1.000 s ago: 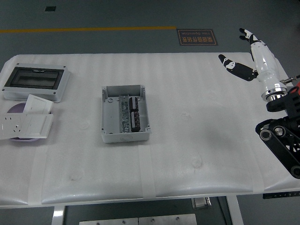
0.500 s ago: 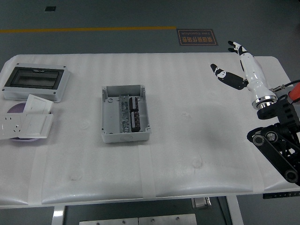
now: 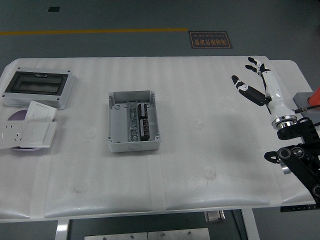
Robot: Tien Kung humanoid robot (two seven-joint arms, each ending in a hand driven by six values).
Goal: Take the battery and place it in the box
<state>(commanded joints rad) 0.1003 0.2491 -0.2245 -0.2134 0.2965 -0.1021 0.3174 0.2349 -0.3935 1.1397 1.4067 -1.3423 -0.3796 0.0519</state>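
Covering the table (image 3: 200, 165), white padding under a grey floor with a yellow line (image 3: 95, 32), open grey box (image 3: 134, 122) at centre holding dark electrical parts (image 3: 144, 122), right hand (image 3: 260, 82) far right, fingers apart, empty.

An open grey plastic box (image 3: 133, 122) sits near the middle of the white padded table (image 3: 200, 165). Far left lies a grey lidded enclosure (image 3: 38, 88), with white wall-socket plates (image 3: 28, 130) just before it. The robot's right hand (image 3: 257, 82) hovers at far right.

floor sign (image 3: 210, 39), print upside down, unreadable
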